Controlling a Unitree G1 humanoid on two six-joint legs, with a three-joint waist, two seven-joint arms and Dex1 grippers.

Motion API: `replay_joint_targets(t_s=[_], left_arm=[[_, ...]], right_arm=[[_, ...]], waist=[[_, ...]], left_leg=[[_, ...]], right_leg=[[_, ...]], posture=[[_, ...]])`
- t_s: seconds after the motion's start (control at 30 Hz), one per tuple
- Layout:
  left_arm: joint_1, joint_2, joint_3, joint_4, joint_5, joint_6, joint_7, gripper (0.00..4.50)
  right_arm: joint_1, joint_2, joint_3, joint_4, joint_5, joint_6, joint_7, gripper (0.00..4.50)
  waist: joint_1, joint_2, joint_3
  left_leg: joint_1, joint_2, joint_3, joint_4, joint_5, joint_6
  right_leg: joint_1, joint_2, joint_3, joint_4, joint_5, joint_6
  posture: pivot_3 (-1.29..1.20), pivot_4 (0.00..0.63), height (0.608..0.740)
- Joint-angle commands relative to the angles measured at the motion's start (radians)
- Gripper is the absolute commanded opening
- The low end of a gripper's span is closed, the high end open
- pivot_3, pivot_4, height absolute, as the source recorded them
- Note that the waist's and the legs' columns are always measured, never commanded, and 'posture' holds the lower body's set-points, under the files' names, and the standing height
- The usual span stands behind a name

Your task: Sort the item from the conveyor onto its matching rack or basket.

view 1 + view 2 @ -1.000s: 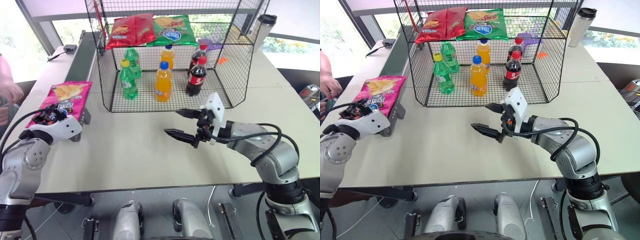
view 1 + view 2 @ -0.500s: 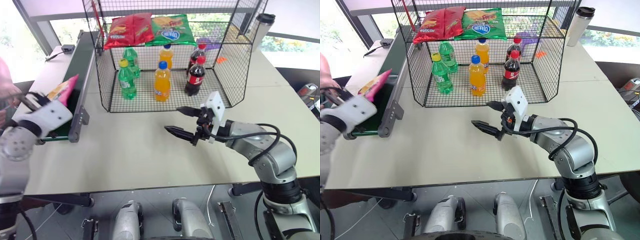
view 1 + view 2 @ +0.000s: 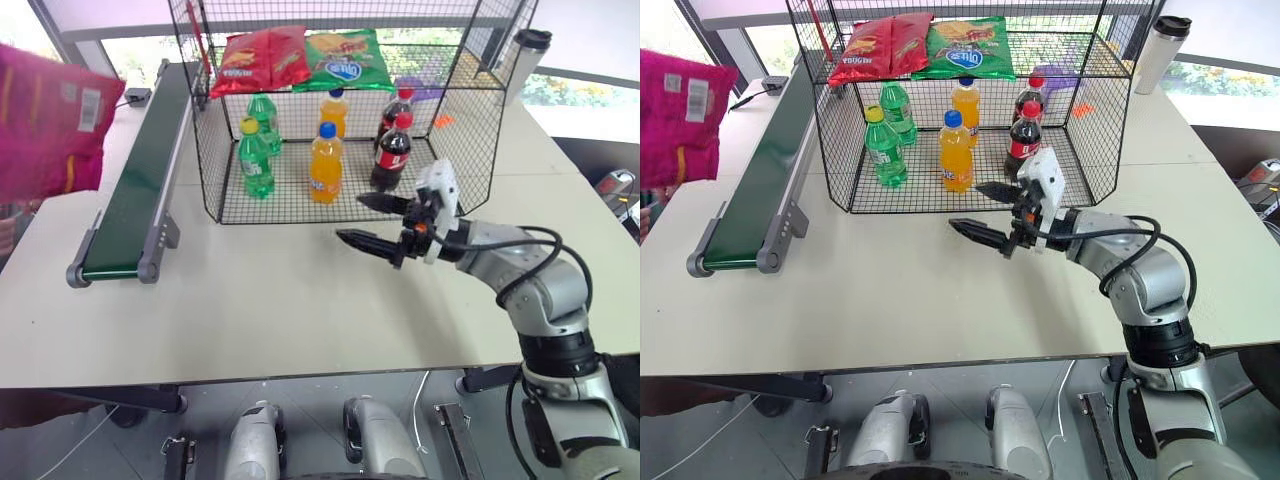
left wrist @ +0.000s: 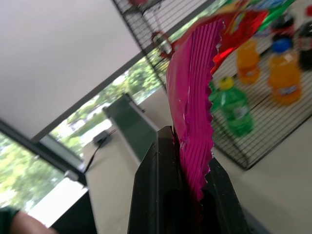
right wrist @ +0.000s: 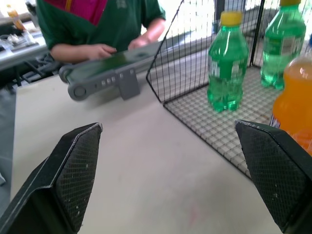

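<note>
We note the left gripper (image 4: 187, 195), clamped on the pink bag (image 3: 45, 120), has lifted it off the conveyor (image 3: 135, 190) to upper left, ready for the rack (image 3: 330, 205); right gripper (image 3: 385, 222) open at centre.

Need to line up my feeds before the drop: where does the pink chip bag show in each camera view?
Left eye: pink chip bag at far left, lifted above the conveyor.
Right eye: far left, upper part.
Left wrist: centre, edge-on, clamped in the left gripper.
Right wrist: a pink patch at the top edge, too unclear to call.
Shared landmark: green bottle in the wire cage.
</note>
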Motion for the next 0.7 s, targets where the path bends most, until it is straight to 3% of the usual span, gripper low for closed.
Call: replay_joint_targets(t_s=[0.03,0.17,0.3,0.53,0.7], left_arm=[[-0.134,0.031,-0.078,0.003,-0.27,0.078,-0.023,0.04],[-0.334,-0.017,-0.275,0.054,-0.44,0.065,0.025,0.04],[-0.518,-0.121,-0.453,0.115,-0.5,0.036,0.047,0.04],[-0.681,-0.326,-0.644,0.198,-0.449,-0.055,-0.01,0.04],[-0.731,-0.379,-0.705,0.266,-0.387,-0.115,-0.068,0.04]], right_arm=[[-0.059,0.008,-0.066,0.009,0.072,0.001,0.029,4.5],[-0.101,0.002,-0.086,0.03,0.096,0.003,0.05,4.5],[-0.129,-0.01,-0.106,0.052,0.106,-0.005,0.073,4.5],[-0.108,0.033,-0.145,-0.061,0.267,0.074,0.054,4.5],[-0.073,0.064,-0.125,-0.133,0.308,0.088,0.025,4.5]], waist=[[0.001,0.0,0.0],[0.0,0.0,0.0],[0.002,0.0,0.0],[0.0,0.0,0.0],[-0.001,0.0,0.0]], left_leg=[[0.0,0.0,0.0,0.0,0.0,0.0],[0.001,0.0,-0.001,0.001,0.0,0.0],[0.003,0.0,-0.001,0.001,0.001,0.0],[0.001,0.0,-0.001,0.003,0.001,0.0],[0.001,0.0,-0.002,0.003,0.001,0.0]], right_leg=[[0.0,0.0,0.0,0.0,0.0,0.0],[0.0,0.001,0.0,0.003,0.0,0.001],[0.002,0.002,0.001,0.004,-0.001,0.001],[0.002,0.003,0.002,0.005,0.0,0.004],[0.001,0.004,0.003,0.005,0.001,0.008]], posture=[[0.0,0.15,0.74],[0.0,0.15,0.74],[0.0,0.15,0.74],[0.0,0.15,0.74],[0.0,0.15,0.74]])
